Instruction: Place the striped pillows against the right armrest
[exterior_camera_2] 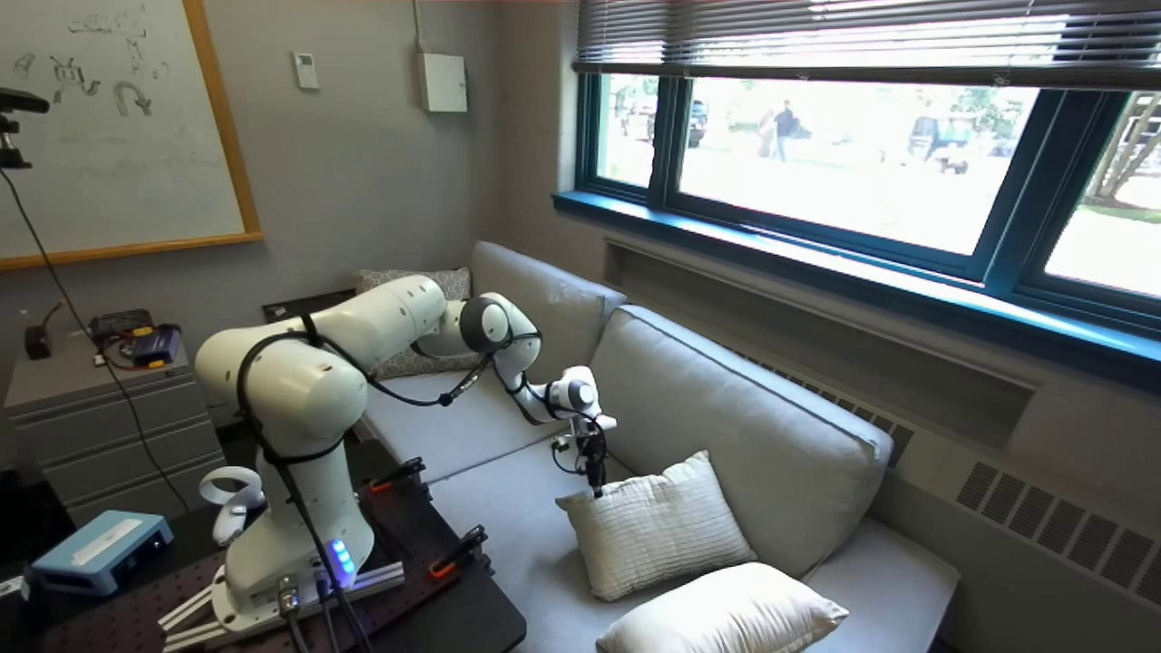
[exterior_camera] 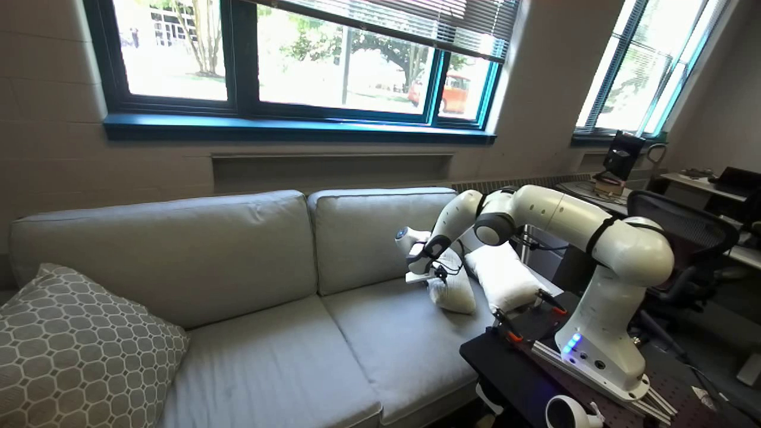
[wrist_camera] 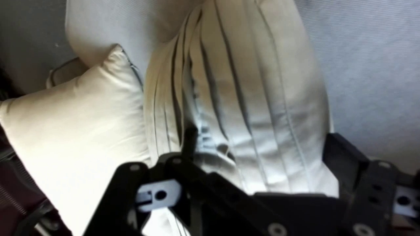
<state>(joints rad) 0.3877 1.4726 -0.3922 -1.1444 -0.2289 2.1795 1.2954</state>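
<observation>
Gripper (wrist_camera: 261, 139) jaws stand apart astride the pleated cream throw pillow (wrist_camera: 244, 95); probably best to press deeper, pinch a thick fold, then ease it toward right armrest (exterior_camera_2: 893, 580).

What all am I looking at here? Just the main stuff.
sofa: one, light grey, along wall
armrest: one, grey, sofa's end
striped pillow: one, cream, on sofa
second pillow: one, off-white, beside it
lattice pillow: one, grey-white, opposite end
windows: two, blue-framed, in wall
whiteboard: one, white, on side wall
filing cabinet: one, grey, below whiteboard
table: one, black, by sofa
robot arm: one, white, on table
gripper: one, black, open at striped pillow
</observation>
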